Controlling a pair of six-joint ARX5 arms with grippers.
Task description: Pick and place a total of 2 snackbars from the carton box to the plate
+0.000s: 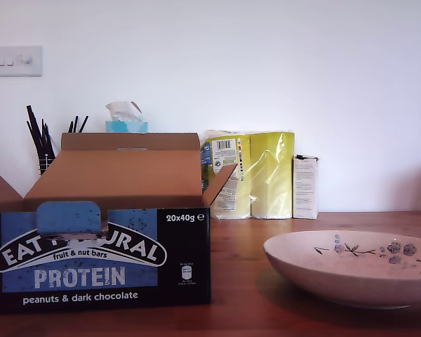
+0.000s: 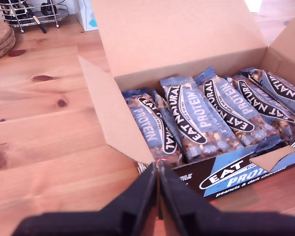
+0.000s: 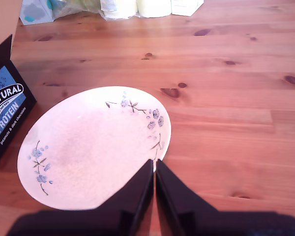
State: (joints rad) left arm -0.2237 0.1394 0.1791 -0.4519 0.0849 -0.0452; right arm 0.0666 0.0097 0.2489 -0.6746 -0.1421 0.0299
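The carton box [image 1: 98, 260] stands open at the exterior view's left, its printed front facing the camera. In the first wrist view the carton box [image 2: 187, 44] holds several snackbars [image 2: 196, 118] in blue wrappers, lying side by side. My first gripper [image 2: 158, 172] hovers shut and empty over the box's front corner, by a side flap. The plate [image 1: 351, 270] sits at the exterior view's right with nothing in it. My second gripper [image 3: 154, 167] is shut and empty above the rim of the plate [image 3: 88, 147]. Neither arm shows in the exterior view.
A yellow package [image 1: 256, 175] and a small white carton [image 1: 305, 187] stand against the back wall. A tissue box [image 1: 126, 119] and a utensil holder [image 1: 42, 147] are behind the carton box. A wire rack [image 2: 32, 12] and cork coasters [image 2: 0, 37] lie beyond it.
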